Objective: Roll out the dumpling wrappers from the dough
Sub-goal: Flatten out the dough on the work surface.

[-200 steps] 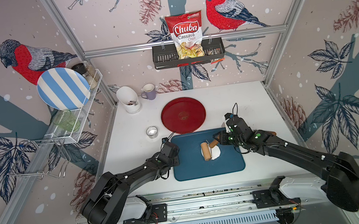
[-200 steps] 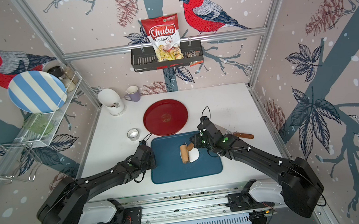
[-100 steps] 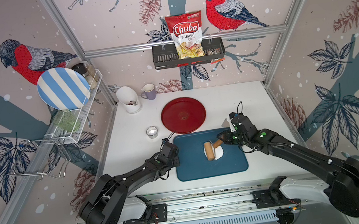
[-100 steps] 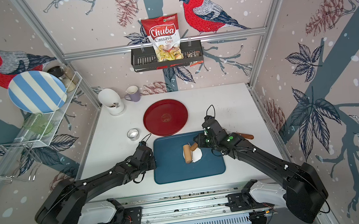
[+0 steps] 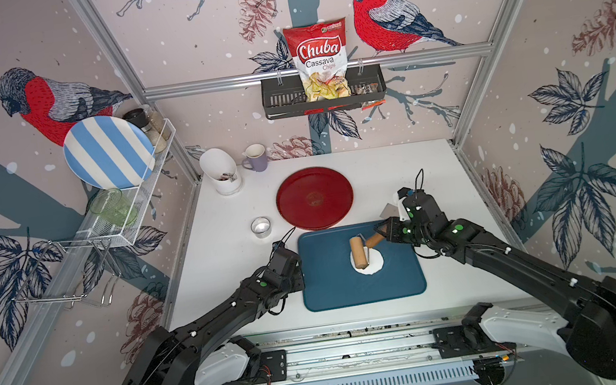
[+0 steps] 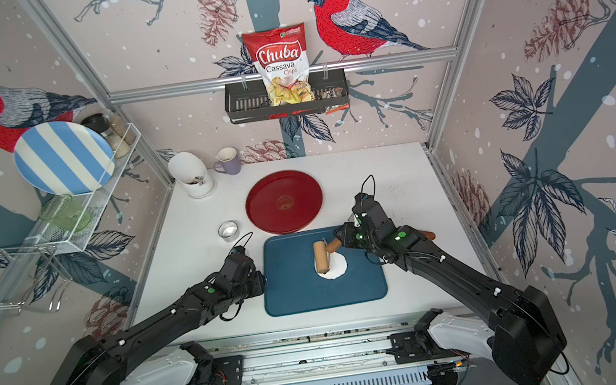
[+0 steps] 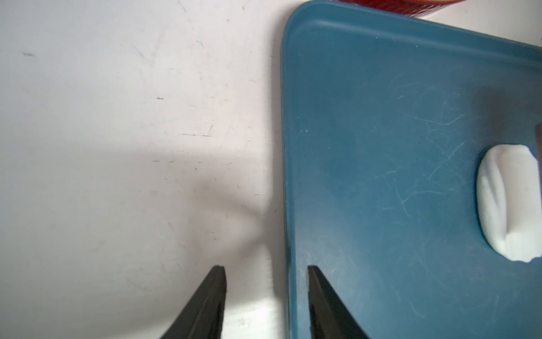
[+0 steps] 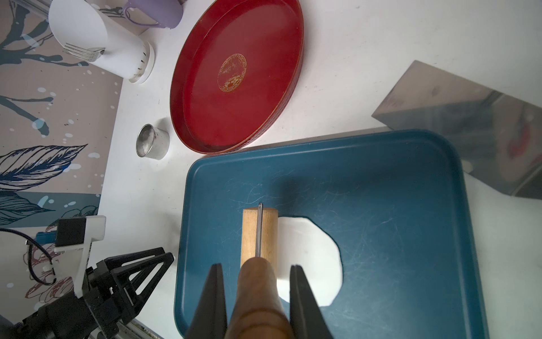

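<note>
The dough [image 5: 374,264] [image 8: 315,258] is a flattened white patch on the blue tray [image 5: 334,290]. A wooden roller [image 5: 360,253] [image 8: 259,232] lies across the dough's left part. My right gripper [image 5: 382,232] [image 8: 255,267] is shut on the roller's wooden handle. My left gripper [image 5: 299,273] [image 7: 266,270] is open and low at the tray's left edge [image 7: 289,205], one finger over the table and one over the tray, holding nothing. The dough [image 7: 504,205] also shows in the left wrist view. The dumpling wrappers are out of view.
A red plate [image 5: 314,197] sits just behind the tray, with a metal ring cutter [image 5: 261,226] to its left. A metal scraper blade [image 8: 469,132] lies at the tray's far right corner. A white utensil holder [image 5: 221,172] and a purple mug [image 5: 256,159] stand at the back.
My left gripper's jaws have opened at the tray's left edge. The tray has shifted slightly right. My right gripper has drawn the roller a little rightward and farther back over the dough.
</note>
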`<state>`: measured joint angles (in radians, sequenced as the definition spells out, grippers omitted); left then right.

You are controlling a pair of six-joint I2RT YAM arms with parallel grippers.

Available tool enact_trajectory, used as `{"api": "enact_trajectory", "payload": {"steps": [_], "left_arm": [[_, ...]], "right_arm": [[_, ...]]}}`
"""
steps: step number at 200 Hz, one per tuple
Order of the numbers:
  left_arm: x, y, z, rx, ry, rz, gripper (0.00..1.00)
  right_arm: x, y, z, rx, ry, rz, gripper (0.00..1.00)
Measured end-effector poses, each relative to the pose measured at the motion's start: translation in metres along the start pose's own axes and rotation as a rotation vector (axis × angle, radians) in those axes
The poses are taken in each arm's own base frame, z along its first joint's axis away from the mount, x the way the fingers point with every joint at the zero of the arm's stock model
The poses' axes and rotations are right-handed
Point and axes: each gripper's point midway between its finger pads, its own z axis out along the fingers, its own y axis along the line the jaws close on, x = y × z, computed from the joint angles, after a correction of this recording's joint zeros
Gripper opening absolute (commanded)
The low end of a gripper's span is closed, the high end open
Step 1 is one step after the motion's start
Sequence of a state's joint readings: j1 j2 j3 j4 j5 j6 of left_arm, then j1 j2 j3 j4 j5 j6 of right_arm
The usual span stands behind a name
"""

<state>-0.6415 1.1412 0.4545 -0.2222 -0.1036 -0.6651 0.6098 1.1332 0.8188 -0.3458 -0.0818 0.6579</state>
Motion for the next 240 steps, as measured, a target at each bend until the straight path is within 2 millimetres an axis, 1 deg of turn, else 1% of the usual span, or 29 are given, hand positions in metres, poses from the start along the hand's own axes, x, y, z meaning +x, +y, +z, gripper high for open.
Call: {"api": "enact_trajectory", "payload": {"steps": [29, 46, 63, 105, 118, 130, 190, 240], "left_arm": [[0.015, -0.006, 0.003, 0.02, 0.046, 0.029, 0.49], [0.021, -0.005, 0.006, 0.013, 0.066, 0.029, 0.45], [0.024, -0.003, 0.008, 0.005, 0.07, 0.03, 0.37], [0.023, -0.006, 0.012, 0.02, 0.065, 0.026, 0.09], [0.023, -0.007, 0.013, 0.018, 0.063, 0.021, 0.05], [0.022, -0.006, 0.013, 0.015, 0.06, 0.01, 0.0], [0.019, -0.007, 0.016, 0.011, 0.048, 0.011, 0.0], [0.017, -0.007, 0.018, 0.011, 0.039, 0.021, 0.0]], "right_arm": [[-0.01, -0.004, -0.007, 0.001, -0.035, 0.012, 0.0], [-0.014, -0.009, -0.01, 0.007, -0.05, 0.016, 0.0], [-0.013, -0.013, -0.011, 0.016, -0.05, 0.005, 0.0], [0.001, -0.018, -0.01, 0.011, -0.008, -0.016, 0.0], [0.005, -0.018, -0.009, 0.004, 0.01, -0.019, 0.0], [0.008, -0.017, -0.008, -0.004, 0.023, -0.023, 0.0], [0.019, -0.009, 0.002, -0.023, 0.065, -0.057, 0.0], [0.017, -0.008, 0.01, -0.017, 0.059, -0.054, 0.0]]}}
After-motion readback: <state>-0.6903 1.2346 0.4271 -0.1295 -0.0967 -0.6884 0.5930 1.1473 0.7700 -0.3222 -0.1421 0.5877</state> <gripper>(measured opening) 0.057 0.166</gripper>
